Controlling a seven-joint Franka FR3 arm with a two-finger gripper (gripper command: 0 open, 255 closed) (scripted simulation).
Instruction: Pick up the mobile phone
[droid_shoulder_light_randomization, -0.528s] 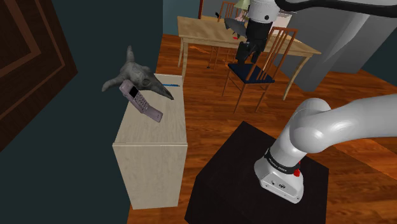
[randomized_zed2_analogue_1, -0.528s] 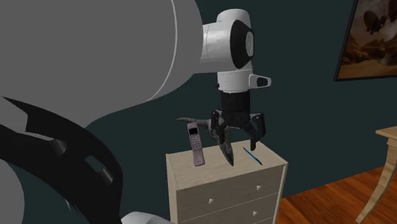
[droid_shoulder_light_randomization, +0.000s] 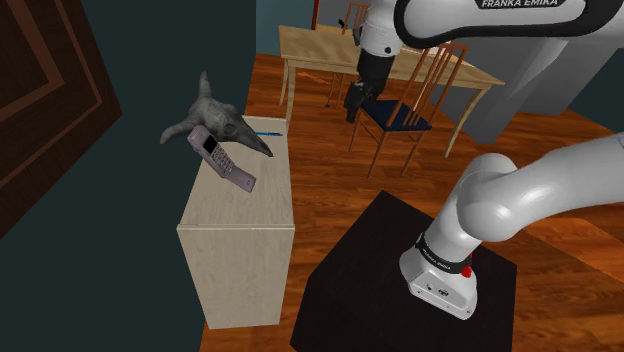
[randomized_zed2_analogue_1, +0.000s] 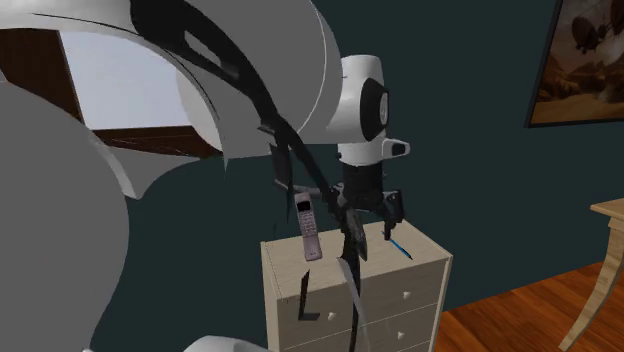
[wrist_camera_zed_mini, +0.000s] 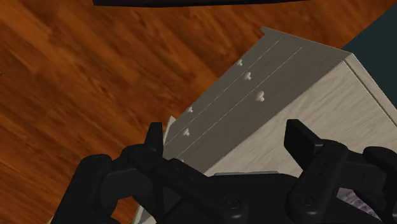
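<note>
A: Mobile phone (droid_shoulder_light_randomization: 222, 158) progress: picked up yet?

B: Not yet. Lilac handset with a small screen, propped at a slant against a grey long-snouted figure (droid_shoulder_light_randomization: 215, 115) on top of a pale chest of drawers (droid_shoulder_light_randomization: 240, 250). Touched by no finger.

A: And the claw (droid_shoulder_light_randomization: 357, 100)?

B: Spread wide, with nothing between the two black fingers (wrist_camera_zed_mini: 153, 137). Hanging from the white arm (droid_shoulder_light_randomization: 520, 190) above the wooden floor (droid_shoulder_light_randomization: 320, 190), near the chest. In the wrist view, pointed toward the drawer fronts and their small knobs rather than toward the top.

A: So what remains?

B: By judgement, nearly everything: crossing over to the chest top, lining up above the handset, coming down, closing on its narrow sides, lifting it clear of the figure. Approach not finished, grasp not begun.

A: Counts, please.

B: One phone. One grey figure. One thin blue pen (droid_shoulder_light_randomization: 268, 132) lying on the same top, beside the figure's snout. One chest of drawers. One claw with two fingers, on one arm, on one black stand (droid_shoulder_light_randomization: 400, 290). Farther back in the shoulder view, one wooden table (droid_shoulder_light_randomization: 330, 50) and at least two chairs. One framed picture (randomized_zed2_analogue_1: 590, 60) on the dark wall in the second exterior view.
</note>
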